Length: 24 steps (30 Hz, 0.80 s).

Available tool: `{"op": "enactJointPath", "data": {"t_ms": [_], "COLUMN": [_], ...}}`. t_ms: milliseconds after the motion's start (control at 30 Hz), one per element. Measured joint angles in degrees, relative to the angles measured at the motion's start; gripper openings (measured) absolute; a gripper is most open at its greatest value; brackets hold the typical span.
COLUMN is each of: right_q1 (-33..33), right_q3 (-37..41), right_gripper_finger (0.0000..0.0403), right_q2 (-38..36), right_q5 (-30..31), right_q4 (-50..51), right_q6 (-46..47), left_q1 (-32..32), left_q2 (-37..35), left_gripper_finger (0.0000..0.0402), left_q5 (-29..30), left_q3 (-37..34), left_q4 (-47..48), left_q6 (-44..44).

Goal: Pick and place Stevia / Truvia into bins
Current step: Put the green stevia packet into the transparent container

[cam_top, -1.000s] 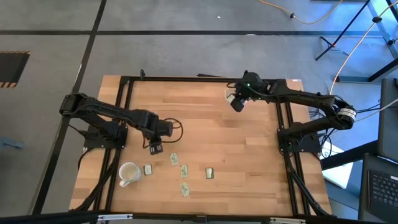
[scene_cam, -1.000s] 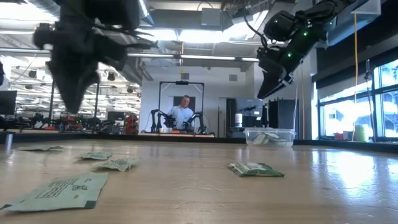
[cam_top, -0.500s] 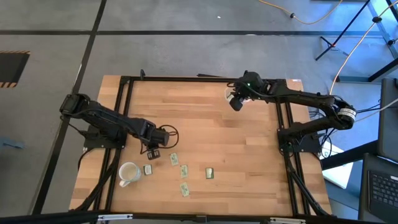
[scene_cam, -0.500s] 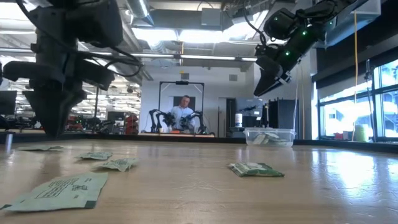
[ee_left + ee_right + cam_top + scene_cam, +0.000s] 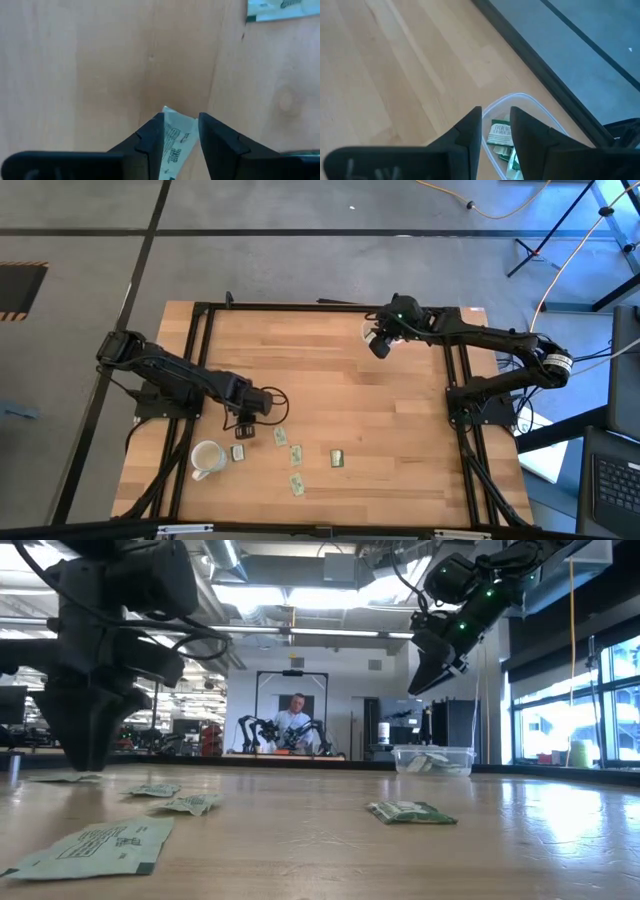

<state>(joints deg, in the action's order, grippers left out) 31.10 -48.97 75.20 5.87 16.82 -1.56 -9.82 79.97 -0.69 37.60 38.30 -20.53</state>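
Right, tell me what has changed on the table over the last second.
The left gripper has swung toward the near edge and come down over a sachet, which now lies between its open fingers, not yet gripped. The right gripper has barely shifted and hangs above the clear bin, empty. The loose sachets, the mug and the bin have not moved.

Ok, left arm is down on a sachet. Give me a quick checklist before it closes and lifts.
1. Left gripper straddles a sachet: ok, packet sits between the open fingers.
2. Only one sachet in the gap: ok; a neighbouring sachet lies clear of it.
3. Fingers low enough to pinch: ok.
4. Mug clear of the gripper: ok, apart.
5. Bin reachable: not ok; right gripper hovers above it.
6. Bin already holding sachets: ok.
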Motion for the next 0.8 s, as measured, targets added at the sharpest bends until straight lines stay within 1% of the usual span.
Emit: {"op": "enactJointPath", "data": {"t_ms": [333, 800], "right_q1": [0.0, 0.0], "right_q3": [0.0, 0.0], "right_gripper_finger": [0.0104, 0.0104], "right_q2": [0.0, 0.0], "right_q5": [0.0, 0.0], "right_q4": [0.2, 0.4], "right_q6": [-0.2, -0.2], "left_q1": [-0.3, -0.3], "left_q2": [6.3, 6.1], "left_gripper_finger": [0.0093, 0.0017], "left_q5": [-0.4, -0.4], "left_q3": [0.6, 0.4], "left_q4": [1.0, 0.2], "left_q6": [0.7, 1.9]}}
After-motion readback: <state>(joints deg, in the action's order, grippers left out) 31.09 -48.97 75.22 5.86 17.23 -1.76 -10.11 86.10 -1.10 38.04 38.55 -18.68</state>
